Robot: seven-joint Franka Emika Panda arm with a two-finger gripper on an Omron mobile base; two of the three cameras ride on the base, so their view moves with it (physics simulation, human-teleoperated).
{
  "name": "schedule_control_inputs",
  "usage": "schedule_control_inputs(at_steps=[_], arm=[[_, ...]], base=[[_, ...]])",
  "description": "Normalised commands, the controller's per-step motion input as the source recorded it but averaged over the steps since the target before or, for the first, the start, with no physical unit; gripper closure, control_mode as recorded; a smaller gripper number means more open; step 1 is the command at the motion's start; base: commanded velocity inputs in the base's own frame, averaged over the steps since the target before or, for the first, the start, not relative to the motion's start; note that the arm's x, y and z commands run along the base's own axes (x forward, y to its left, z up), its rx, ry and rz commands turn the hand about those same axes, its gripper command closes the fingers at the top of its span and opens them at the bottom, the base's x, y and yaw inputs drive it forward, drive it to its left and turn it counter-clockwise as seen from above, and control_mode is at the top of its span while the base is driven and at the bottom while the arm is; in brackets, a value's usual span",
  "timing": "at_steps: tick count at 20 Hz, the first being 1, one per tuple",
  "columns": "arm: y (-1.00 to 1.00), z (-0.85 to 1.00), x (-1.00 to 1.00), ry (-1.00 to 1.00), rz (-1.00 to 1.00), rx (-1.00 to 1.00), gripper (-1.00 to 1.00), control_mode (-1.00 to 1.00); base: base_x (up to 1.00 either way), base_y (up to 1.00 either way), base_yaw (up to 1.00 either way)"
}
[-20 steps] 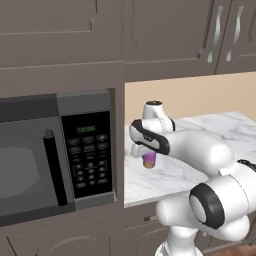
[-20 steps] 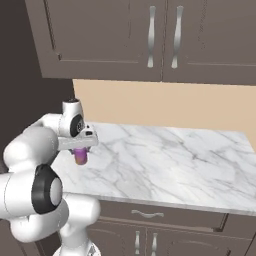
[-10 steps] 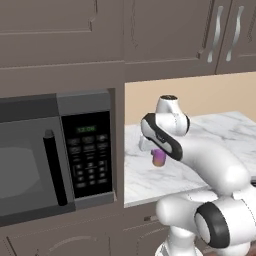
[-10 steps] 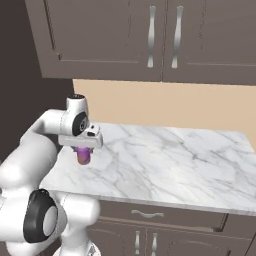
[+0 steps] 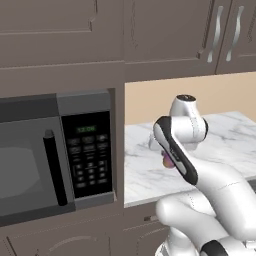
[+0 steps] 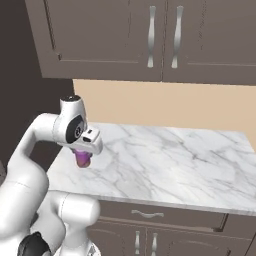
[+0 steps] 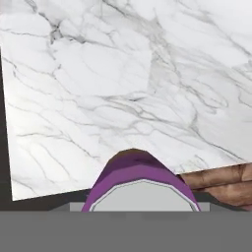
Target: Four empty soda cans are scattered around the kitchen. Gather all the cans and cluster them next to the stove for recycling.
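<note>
The fingers (image 6: 83,159) pinch a purple-pink soda can (image 6: 82,159), which in the right base view hangs upright under the white hand, lifted just above the left part of the white grey-veined marble desk (image 6: 165,165); only its lower body shows there, a short purple-pink cylinder far smaller than the arm. That view also takes in the dark brown upper cabinets (image 6: 150,40) with their metal handles, the beige wall (image 6: 165,107) behind the desk, and drawer fronts (image 6: 150,215) below its front edge. In the left base view the arm's forearm crosses in front of the can (image 5: 166,160), so only a small purple-pink sliver peeks out beside it, above the desk (image 5: 142,170); here a dark microwave (image 5: 55,155) with a keypad and a vertical handle stands built in to the left of the desk, something the right base view leaves out. The hand view looks down along the can (image 7: 140,184): its flat silver top with a pale rim, the purple-pink shoulder and a brownish-orange edge at its far end, with the marble desk (image 7: 123,74) spread beneath and wood-plank floor (image 7: 221,183) at the lower right.
</note>
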Motion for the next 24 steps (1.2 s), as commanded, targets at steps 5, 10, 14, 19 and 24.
schedule_control_inputs(at_steps=[5, 10, 14, 19, 24], arm=[[-0.27, 0.08, -0.33, -0.08, -0.09, 0.03, 1.00, -1.00], [0.00, 0.00, -0.04, 0.00, 0.00, 0.00, 1.00, -1.00], [0.00, -0.04, -0.25, 0.00, 0.00, 0.00, 1.00, -1.00], [0.01, -0.11, -0.39, 0.00, -0.02, 0.00, 1.00, -1.00], [0.00, -0.02, -0.11, 0.00, 0.00, 0.00, 1.00, 1.00]], base=[[0.00, 0.00, 0.00], [0.00, 0.00, 0.00], [0.00, 0.00, 0.00], [0.00, 0.00, 0.00], [-0.43, 0.00, -0.01]])
